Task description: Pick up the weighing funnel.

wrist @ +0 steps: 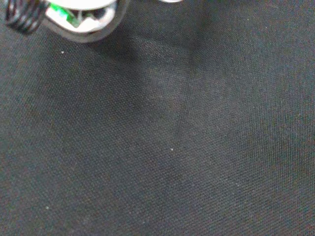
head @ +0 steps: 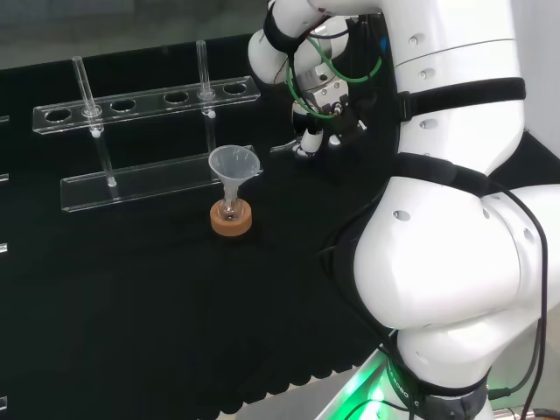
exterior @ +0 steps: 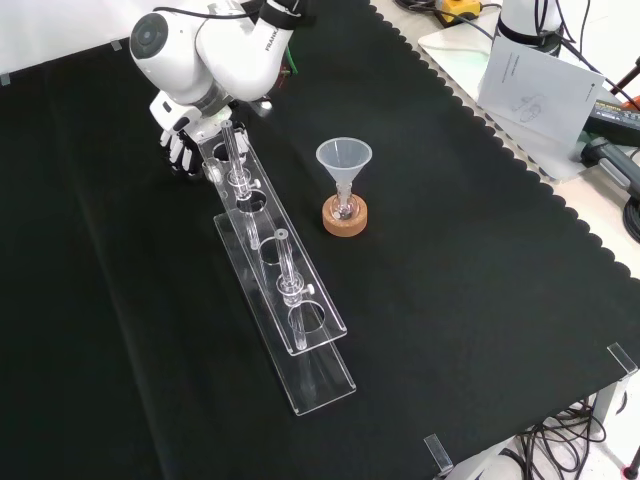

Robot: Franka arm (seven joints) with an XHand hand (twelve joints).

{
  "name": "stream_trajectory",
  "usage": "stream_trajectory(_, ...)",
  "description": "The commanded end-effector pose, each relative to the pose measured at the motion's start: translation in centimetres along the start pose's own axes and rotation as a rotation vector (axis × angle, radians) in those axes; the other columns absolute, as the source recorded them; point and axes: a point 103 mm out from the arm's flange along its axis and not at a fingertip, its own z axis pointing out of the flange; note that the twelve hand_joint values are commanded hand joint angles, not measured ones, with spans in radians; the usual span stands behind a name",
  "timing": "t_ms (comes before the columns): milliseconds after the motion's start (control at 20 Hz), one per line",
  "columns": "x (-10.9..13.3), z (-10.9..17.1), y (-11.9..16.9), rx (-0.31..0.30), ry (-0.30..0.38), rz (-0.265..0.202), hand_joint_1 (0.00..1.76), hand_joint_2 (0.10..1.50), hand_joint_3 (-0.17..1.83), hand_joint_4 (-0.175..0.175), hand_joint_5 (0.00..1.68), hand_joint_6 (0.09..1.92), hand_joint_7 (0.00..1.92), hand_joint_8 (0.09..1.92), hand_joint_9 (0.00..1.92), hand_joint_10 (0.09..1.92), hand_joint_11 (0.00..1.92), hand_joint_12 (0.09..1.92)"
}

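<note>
From where I stand, the clear test-tube rack (head: 149, 185) is the thing to steer by. It lies long on the black cloth (exterior: 480, 300) and two clear support rods stand upright in it. One rod (exterior: 232, 150) is at the rack's far end in the front view, and the other (exterior: 285, 262) is towards its near end.

The white arm (exterior: 225, 45) reaches down at that far end. The hand (exterior: 178, 138) hangs low over the cloth, just beside the rack's end and slightly to its left in the front view. I cannot tell whether the hand is spread, pressed together or pinching anything.

In the head view a small pale sliver (head: 283, 147) catches the light between the hand and the rack's right end, low by the cloth. It may be the weighing funnel, but I cannot tell, nor whether the hand touches it.

To the right of the rack in the front view, near it but apart, the funnel (exterior: 344, 158) stands mouth up. Its stem sits in a small flask (exterior: 345, 207) on a cork ring (exterior: 345, 222).

The wrist view looks past a blurred white part of the hand onto bare black cloth.
</note>
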Motion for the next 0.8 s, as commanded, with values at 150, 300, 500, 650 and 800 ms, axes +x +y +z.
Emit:
stream_trajectory(150,-0.2,0.2,0.0,-0.011,-0.006,0.008,1.06,0.78,0.43,0.161,1.17,0.67,0.58,0.64,0.81,0.49,0.53,1.25)
stream_trajectory(300,-0.4,0.1,-0.1,-0.010,0.006,0.015,1.10,0.74,0.51,0.174,1.24,0.67,0.61,0.63,0.86,0.46,0.61,1.20)
stream_trajectory(500,-1.0,-0.4,-0.6,-0.032,0.034,0.019,1.11,0.71,0.56,0.175,1.26,0.66,0.62,0.63,0.90,0.43,0.66,1.16)
stream_trajectory(650,-1.5,-0.8,-1.1,-0.042,0.068,0.027,1.11,0.71,0.56,0.175,1.28,0.63,0.62,0.64,0.92,0.42,0.70,1.13)
stream_trajectory(800,-1.8,-1.1,-1.7,-0.057,0.082,0.033,1.12,0.71,0.56,0.175,1.28,0.61,0.61,0.65,0.94,0.40,0.73,1.11)
